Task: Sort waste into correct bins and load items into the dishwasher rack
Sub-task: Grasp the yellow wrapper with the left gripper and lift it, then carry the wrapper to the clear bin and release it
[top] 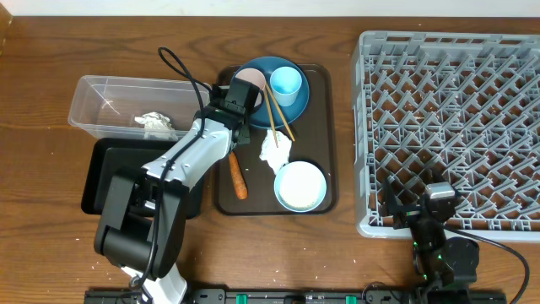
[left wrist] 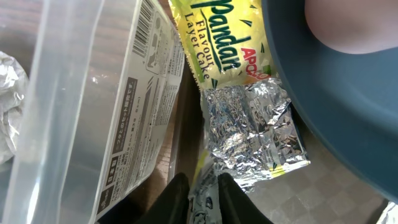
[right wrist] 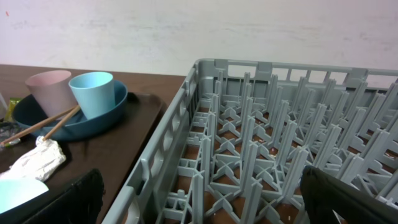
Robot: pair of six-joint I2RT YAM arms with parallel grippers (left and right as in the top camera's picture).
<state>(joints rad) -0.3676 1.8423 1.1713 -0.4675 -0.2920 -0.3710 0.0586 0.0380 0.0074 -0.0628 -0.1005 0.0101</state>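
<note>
Was mid waste-sort, on wrapper pickup. Pinched near edge of wrapper (left wrist: 249,124) with left gripper (left wrist: 200,198). Found it lying flat on brown tray (top: 257,203), between tub (left wrist: 68,112) and plate (left wrist: 336,112). Had right gripper (top: 415,201) spread wide, parked by rack (top: 456,118) corner. Next, probably: needed lift clear of plate rim, swing over a bin, release.

A brown serving tray (top: 319,139) lies on the dark wooden table (top: 51,42), backed by a pale wall (right wrist: 186,25).

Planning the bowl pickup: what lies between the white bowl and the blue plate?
The overhead view shows crumpled white paper there, beside the white bowl, chopsticks reaching it from the blue plate.
</note>
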